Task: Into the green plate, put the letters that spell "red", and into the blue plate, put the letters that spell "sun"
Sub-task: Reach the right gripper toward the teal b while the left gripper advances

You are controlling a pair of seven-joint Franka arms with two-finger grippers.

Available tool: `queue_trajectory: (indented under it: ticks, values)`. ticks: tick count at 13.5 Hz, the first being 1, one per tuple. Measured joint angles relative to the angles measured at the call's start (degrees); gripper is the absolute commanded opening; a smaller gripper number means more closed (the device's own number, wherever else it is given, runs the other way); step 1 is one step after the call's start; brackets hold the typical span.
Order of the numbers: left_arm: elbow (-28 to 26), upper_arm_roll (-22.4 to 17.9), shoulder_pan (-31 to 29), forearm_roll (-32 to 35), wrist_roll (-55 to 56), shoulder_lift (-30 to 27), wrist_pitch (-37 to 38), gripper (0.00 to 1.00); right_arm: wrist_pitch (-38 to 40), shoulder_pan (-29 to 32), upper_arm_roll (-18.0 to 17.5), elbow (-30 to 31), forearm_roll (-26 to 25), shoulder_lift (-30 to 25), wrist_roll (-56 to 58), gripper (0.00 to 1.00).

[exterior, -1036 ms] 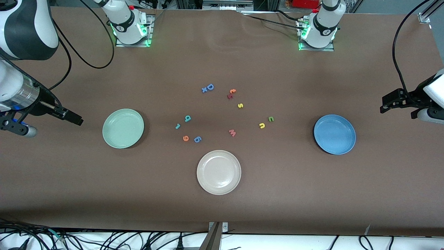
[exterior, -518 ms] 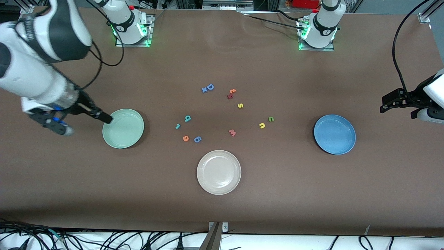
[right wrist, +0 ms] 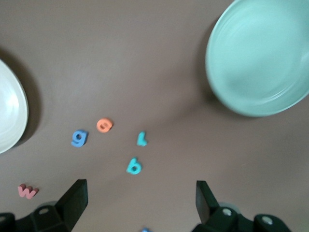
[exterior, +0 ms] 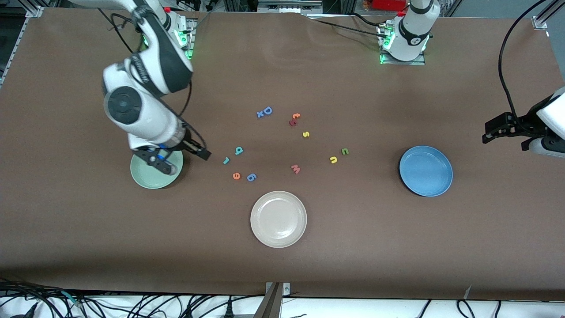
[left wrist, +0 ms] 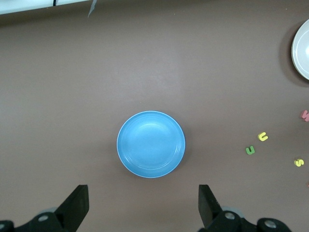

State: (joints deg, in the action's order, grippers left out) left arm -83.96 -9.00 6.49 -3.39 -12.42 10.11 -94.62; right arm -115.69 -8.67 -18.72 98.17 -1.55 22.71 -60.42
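- The teal "r" (exterior: 226, 160), the teal "d" (exterior: 239, 151) and the orange "e" (exterior: 236, 176) are found in a loose cluster on the bare desk (exterior: 282, 265), between the green plate (exterior: 150, 179) and the cream-white plate (exterior: 278, 219); none of the three is in a plate yet
- The yellow "s" (exterior: 306, 134), the yellow "u" (exterior: 333, 160) and the green "n" (exterior: 344, 151) are spread nearer the blue plate (exterior: 426, 171), which is empty
- The right end effector (exterior: 204, 154) is held over the desk just beside the green plate's rim, on the side toward the cluster; its fingers are spread and nothing is pinched
- The "r" is judged the nearest target: it lies just past the fingertips, toward the left arm's end of the desk, with the "d" and the "e" close around it
- In the right wrist view the cluster is seen ahead of the spread fingers, the "d" (right wrist: 133, 166) closest to them
- The left end effector (exterior: 494, 132) is kept waiting, spread and empty, over the desk's end past the blue plate, well apart from the "sun" letters
- The right arm is clearly the nearer one for the "red" letters
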Motion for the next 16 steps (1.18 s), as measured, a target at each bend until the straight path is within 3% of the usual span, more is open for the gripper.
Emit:
queue_trajectory:
  ticks: [5,10,16]
  values:
    - [-0.57,0.95,1.04,-0.09,0.00,2.97,0.24,1.00,-3.63,-3.48,0.07,1.91,0.00,6.05,-5.39,0.99]
    - [-1.27,1.20,4.20,-0.10,0.00,8.45,0.19,1.00,-14.92,-3.89,0.14,8.93,0.00,8.15,-9.29,0.99]
    - [-1.31,1.44,7.90,-3.73,0.78,14.32,-1.57,1.00,-21.52,-5.97,0.12,9.51,0.00,12.87,-12.17,0.98]
